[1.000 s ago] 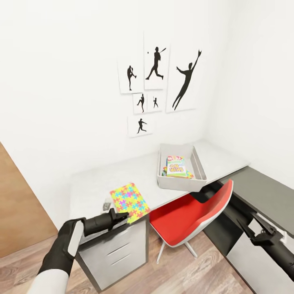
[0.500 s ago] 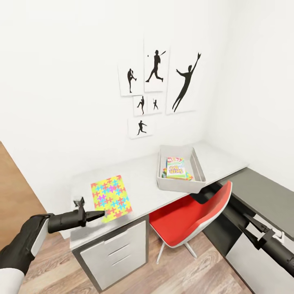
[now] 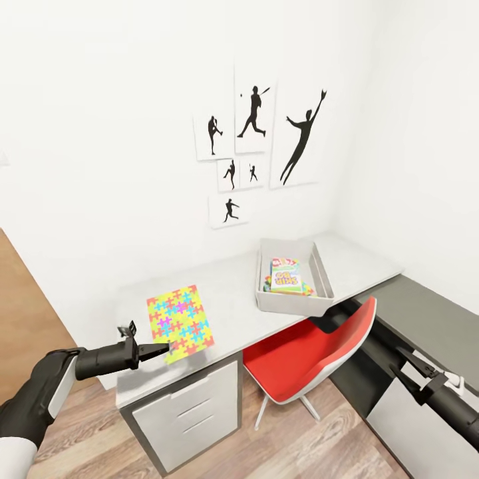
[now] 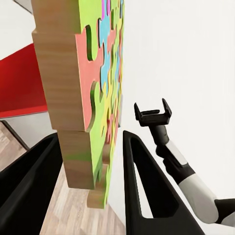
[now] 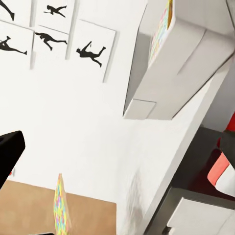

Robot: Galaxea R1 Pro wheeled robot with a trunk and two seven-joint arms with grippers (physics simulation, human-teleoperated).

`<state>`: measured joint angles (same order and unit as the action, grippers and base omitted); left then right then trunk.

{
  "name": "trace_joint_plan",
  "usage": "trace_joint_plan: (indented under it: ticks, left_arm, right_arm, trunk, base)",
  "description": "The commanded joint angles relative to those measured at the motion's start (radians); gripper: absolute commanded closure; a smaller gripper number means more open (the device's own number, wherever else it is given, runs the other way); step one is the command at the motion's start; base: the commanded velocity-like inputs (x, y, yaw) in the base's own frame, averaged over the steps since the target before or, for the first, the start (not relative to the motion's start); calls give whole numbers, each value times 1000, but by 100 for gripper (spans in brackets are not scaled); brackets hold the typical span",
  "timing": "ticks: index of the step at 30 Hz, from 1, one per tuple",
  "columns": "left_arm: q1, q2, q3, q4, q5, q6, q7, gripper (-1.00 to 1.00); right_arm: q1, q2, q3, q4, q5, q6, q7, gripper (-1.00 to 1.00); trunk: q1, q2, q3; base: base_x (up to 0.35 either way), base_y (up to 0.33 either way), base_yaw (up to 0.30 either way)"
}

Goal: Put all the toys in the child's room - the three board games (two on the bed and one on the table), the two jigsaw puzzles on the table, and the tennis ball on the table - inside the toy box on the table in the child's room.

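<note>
My left gripper (image 3: 159,348) is shut on the near edge of a jigsaw puzzle (image 3: 179,322), a thick wooden board of yellow, pink, green and blue pieces held tilted just above the left part of the table (image 3: 233,293). In the left wrist view the puzzle (image 4: 93,73) sits between the two black fingers (image 4: 147,186). The grey toy box (image 3: 293,307) stands further right on the table, with a colourful board game (image 3: 286,274) inside. My right gripper (image 3: 402,362) hangs open, low at the right beside the dark desk section; it also appears as the right gripper (image 4: 153,110). The bed and tennis ball are out of view.
A red chair (image 3: 313,349) is tucked under the desk between the white drawers (image 3: 189,412) and the lower dark grey section (image 3: 432,313). Black sports prints (image 3: 253,133) hang on the white wall behind. The toy box (image 5: 171,63) appears from the side in the right wrist view.
Over the last second my left arm swung left, carrying the puzzle over the left part of the desk. In the last half second almost nothing moved.
</note>
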<state>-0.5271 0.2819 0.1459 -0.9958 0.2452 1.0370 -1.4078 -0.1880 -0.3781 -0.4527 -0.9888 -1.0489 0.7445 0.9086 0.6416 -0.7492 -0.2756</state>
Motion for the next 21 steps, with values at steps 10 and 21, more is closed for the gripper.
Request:
trace_joint_plan:
  ticks: [10, 21]
  left_arm:
    - [-1, 0, 0, 0, 2, 10, -2, 100]
    - [-1, 18, 0, 0, 3, 10, -6, 100]
  right_arm:
    - [11, 1, 2, -224, -12, 31, -382, -100]
    - [16, 5, -17, -279, -76, 98, -427, -100]
  trunk:
    - [-38, 69, 30]
    - [-80, 146, 65]
  base:
    - [0, 0, 0]
    - [-7, 0, -5]
